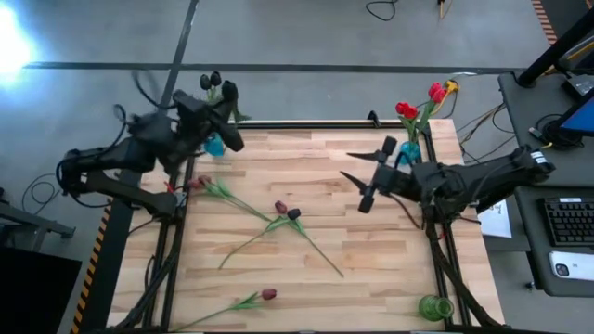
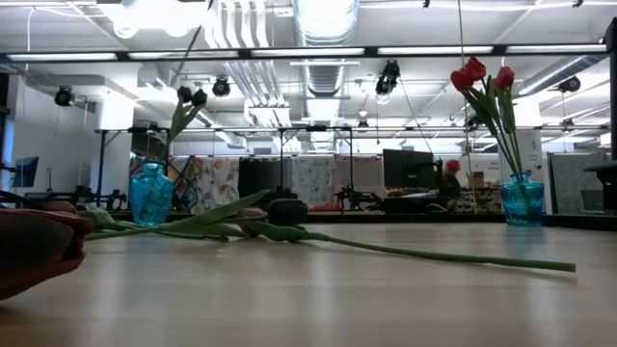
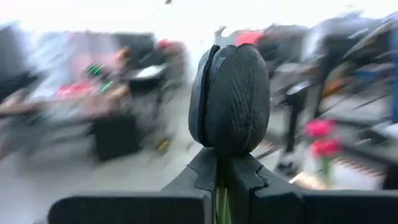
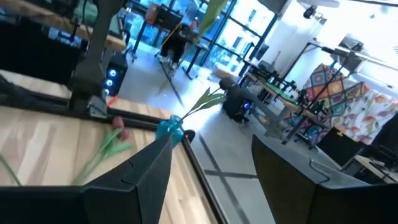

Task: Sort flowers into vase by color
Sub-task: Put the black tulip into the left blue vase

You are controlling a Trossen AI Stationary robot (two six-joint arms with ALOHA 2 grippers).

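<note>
Black tulip [image 3: 230, 99] sits clamped in left end effector [image 3: 222, 180]; right end effector [image 4: 211, 168] gapes empty.

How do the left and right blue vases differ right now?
The left blue vase holds dark, near-black tulips; the right blue vase holds bright red ones. The left gripper is over the left vase, shut on a black tulip; the right vase has nothing over it. Both are small and blue, at the table's far corners.

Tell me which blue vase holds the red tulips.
The blue vase at the table's far right corner, beside the right gripper, holds red tulips. The far-left vase holds black ones.
</note>
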